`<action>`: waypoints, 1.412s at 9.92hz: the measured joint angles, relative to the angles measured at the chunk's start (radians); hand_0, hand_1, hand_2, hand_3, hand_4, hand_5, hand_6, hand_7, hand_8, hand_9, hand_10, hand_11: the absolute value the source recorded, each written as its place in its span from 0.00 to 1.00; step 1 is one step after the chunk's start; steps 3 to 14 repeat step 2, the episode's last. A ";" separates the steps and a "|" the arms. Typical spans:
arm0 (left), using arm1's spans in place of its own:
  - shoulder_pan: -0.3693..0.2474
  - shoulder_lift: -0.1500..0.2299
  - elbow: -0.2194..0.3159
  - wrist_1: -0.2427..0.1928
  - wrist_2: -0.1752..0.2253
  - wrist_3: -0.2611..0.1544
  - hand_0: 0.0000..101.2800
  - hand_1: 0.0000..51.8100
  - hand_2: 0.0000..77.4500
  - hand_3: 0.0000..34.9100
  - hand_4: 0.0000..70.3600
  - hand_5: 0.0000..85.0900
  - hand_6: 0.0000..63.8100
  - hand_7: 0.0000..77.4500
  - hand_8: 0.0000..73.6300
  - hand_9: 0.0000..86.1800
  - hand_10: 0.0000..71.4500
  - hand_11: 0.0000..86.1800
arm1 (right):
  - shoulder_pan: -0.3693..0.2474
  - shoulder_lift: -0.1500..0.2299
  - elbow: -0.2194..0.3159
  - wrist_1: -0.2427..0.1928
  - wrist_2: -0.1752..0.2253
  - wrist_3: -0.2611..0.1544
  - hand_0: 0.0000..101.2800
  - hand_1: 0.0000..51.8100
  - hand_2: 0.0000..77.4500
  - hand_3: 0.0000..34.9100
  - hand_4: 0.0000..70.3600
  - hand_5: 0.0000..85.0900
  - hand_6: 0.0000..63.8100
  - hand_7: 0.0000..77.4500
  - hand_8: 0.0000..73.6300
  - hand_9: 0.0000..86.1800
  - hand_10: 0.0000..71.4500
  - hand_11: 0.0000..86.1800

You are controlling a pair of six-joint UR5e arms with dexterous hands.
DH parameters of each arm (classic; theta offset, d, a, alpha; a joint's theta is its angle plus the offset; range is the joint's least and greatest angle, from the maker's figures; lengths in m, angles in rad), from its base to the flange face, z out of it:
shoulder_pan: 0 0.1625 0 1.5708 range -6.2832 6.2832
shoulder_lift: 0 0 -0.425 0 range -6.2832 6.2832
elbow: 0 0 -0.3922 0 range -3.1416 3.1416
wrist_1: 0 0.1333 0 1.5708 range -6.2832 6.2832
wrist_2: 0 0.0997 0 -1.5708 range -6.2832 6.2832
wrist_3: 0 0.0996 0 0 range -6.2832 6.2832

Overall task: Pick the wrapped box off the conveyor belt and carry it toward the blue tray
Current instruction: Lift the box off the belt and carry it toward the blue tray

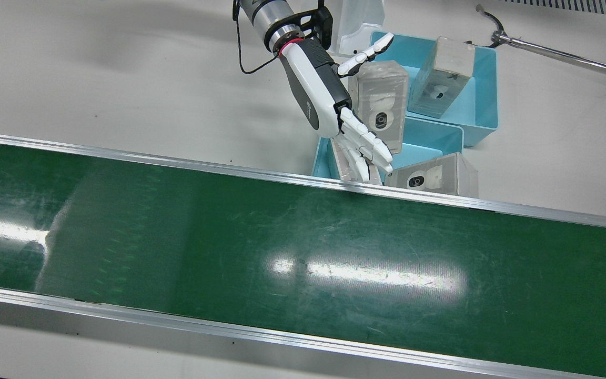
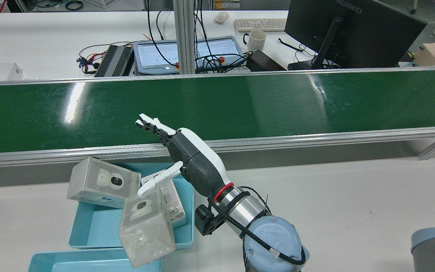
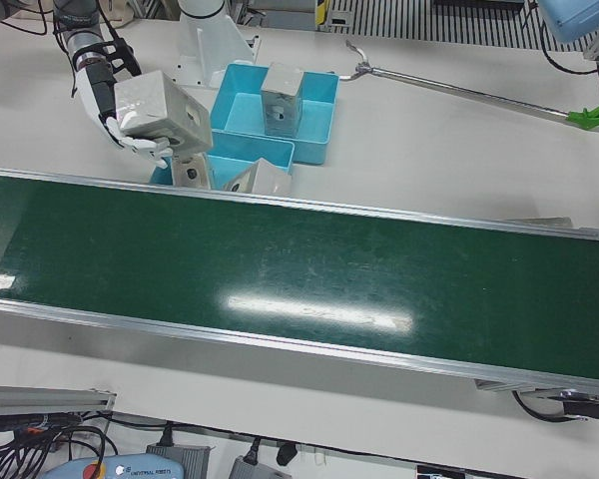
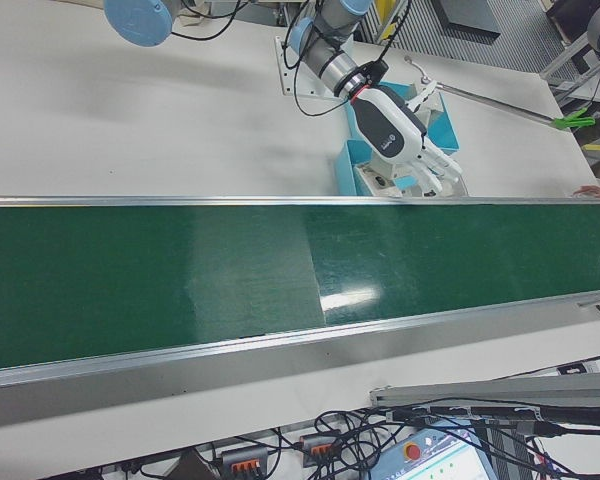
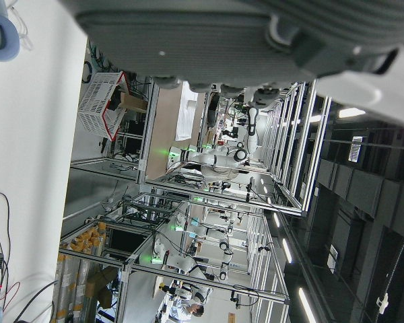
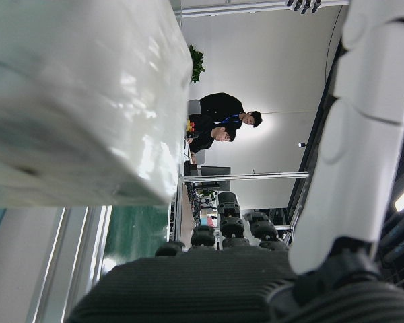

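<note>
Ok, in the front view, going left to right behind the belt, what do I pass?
hand → wrapped box → second wrapped box standing in the far blue tray → metal rod. The boxes near the belt rail overlap these, so they are left out.

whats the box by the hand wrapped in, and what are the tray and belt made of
Wrapped box: probably clear glossy plastic film over a pale carton; the print shows through hazily.
Blue tray: likely moulded plastic, with even colour and thin walls.
Conveyor belt: green rubbery or PVC sheet, semi-gloss, scuffed, reflecting lamps.
</note>
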 joint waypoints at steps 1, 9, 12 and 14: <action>0.000 0.000 0.000 0.000 0.000 0.000 0.00 0.00 0.01 0.00 0.00 0.01 0.01 0.01 0.01 0.01 0.00 0.01 | 0.012 -0.004 0.020 -0.001 -0.004 0.010 0.46 0.16 0.02 0.00 0.18 0.10 0.00 0.17 0.00 0.02 0.00 0.01; 0.000 0.000 0.000 0.000 0.000 0.000 0.00 0.00 0.01 0.00 0.00 0.01 0.01 0.01 0.01 0.01 0.01 0.01 | 0.038 -0.016 0.047 -0.002 -0.006 0.028 0.46 0.18 0.02 0.00 0.21 0.13 0.00 0.23 0.00 0.02 0.00 0.01; 0.000 0.000 0.000 0.000 0.000 0.000 0.00 0.00 0.01 0.00 0.00 0.01 0.01 0.01 0.01 0.01 0.01 0.01 | 0.038 -0.016 0.047 -0.002 -0.006 0.028 0.46 0.18 0.02 0.00 0.21 0.13 0.00 0.23 0.00 0.02 0.00 0.01; 0.000 0.000 0.000 0.000 0.000 0.000 0.00 0.00 0.01 0.00 0.00 0.01 0.01 0.01 0.01 0.01 0.01 0.01 | 0.038 -0.016 0.047 -0.002 -0.006 0.028 0.46 0.18 0.02 0.00 0.21 0.13 0.00 0.23 0.00 0.02 0.00 0.01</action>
